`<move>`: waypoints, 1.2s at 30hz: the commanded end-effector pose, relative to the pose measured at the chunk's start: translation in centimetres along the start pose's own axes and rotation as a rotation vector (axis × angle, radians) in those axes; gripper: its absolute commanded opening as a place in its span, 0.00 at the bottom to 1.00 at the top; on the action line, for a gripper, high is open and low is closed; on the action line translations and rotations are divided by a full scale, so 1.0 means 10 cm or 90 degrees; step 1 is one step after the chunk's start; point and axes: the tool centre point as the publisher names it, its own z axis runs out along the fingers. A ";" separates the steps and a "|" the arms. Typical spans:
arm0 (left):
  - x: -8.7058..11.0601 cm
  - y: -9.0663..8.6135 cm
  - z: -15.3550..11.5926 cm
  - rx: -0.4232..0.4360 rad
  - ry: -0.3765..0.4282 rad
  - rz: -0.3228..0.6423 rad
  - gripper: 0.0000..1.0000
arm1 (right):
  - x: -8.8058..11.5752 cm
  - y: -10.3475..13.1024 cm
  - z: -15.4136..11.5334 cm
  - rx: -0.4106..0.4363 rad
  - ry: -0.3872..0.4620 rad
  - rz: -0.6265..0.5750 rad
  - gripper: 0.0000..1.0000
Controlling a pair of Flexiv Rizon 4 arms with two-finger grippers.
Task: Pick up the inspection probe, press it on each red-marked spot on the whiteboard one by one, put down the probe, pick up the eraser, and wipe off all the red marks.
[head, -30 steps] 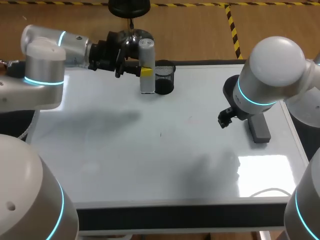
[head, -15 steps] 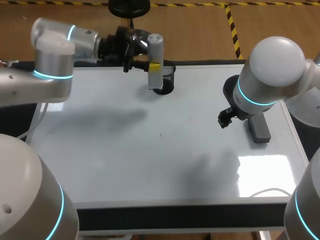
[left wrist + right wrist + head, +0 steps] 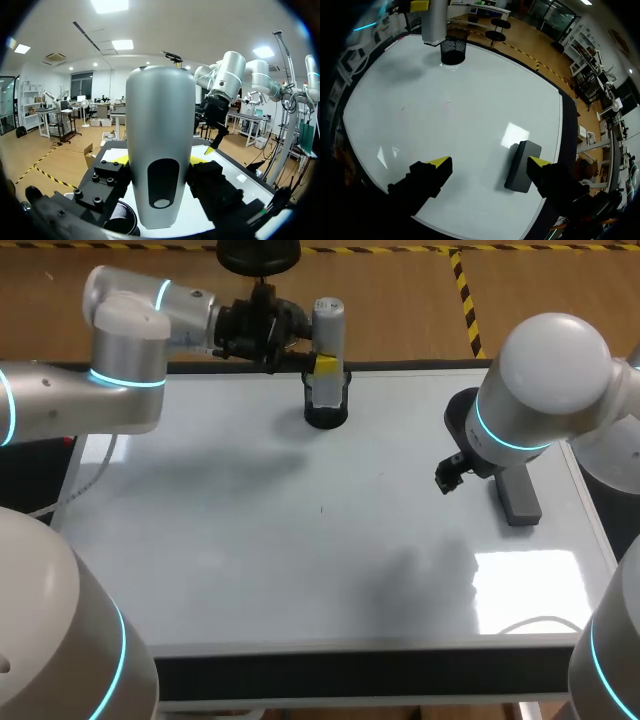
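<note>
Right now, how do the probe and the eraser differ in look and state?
The probe is a pale silver cylinder; the eraser is a dark grey block. The probe stands upright, held in the left pincer over the mesh cup; the eraser lies flat on the whiteboard, ungripped.

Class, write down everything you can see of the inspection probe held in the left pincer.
The inspection probe is a smooth, silver-grey, metallic-looking cylinder, slightly tapered, with a dark oval recess in its side. It stands upright, clear of the whiteboard, clamped from two sides by the yellow tips of the left pincer. It hangs at the board's far edge above the black mesh cup; its lower end does not dip inside.
</note>
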 end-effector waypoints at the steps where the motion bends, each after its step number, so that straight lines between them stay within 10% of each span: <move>1: -0.09 -0.02 0.04 -0.001 0.008 0.001 0.00 | 0.00 0.09 -0.02 0.000 -0.002 -0.016 1.00; 36: -0.55 -0.13 -0.02 -0.002 -0.022 0.009 0.00 | 0.02 0.26 -0.05 -0.017 -0.005 -0.069 1.00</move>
